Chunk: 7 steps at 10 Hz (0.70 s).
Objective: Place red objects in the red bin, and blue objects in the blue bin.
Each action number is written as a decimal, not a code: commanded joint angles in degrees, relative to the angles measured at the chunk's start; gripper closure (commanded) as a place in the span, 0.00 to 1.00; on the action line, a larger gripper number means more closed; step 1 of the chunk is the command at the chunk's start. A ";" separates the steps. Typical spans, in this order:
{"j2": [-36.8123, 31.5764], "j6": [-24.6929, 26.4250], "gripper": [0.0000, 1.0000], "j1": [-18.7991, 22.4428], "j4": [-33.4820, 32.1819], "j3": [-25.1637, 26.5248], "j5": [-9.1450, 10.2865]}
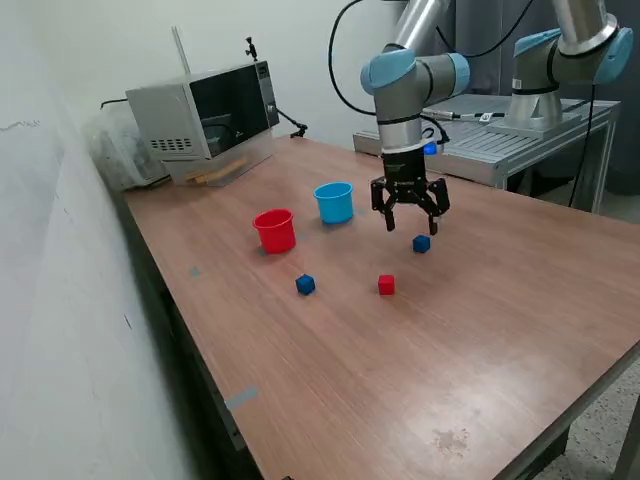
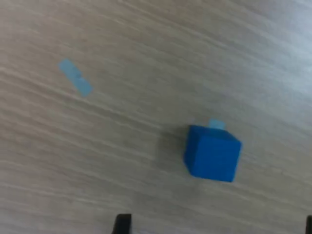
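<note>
1. the pincer (image 1: 411, 218) hangs above the table (image 1: 400, 380), fingers spread apart, holding nothing;
2. 1 dark blue cube (image 1: 421, 243) lies on the wood just below the pincer and slightly toward the exterior view's right; in the wrist view the cube (image 2: 212, 152) sits ahead of the fingertips (image 2: 122, 223), not between them;
3. its faces look turned against the jaw line, so i judge a short shift and descent comes next.

wrist view blurred | jaws cut off at edge | microwave (image 1: 205, 120) contents unreadable
</note>
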 commanded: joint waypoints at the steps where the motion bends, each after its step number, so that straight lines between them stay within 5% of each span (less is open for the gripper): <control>1: 1.65 3.22 0.00 -0.43 -0.15 -0.63 -4.00; 7: 0.34 5.05 0.00 -0.70 -0.24 3.14 -4.70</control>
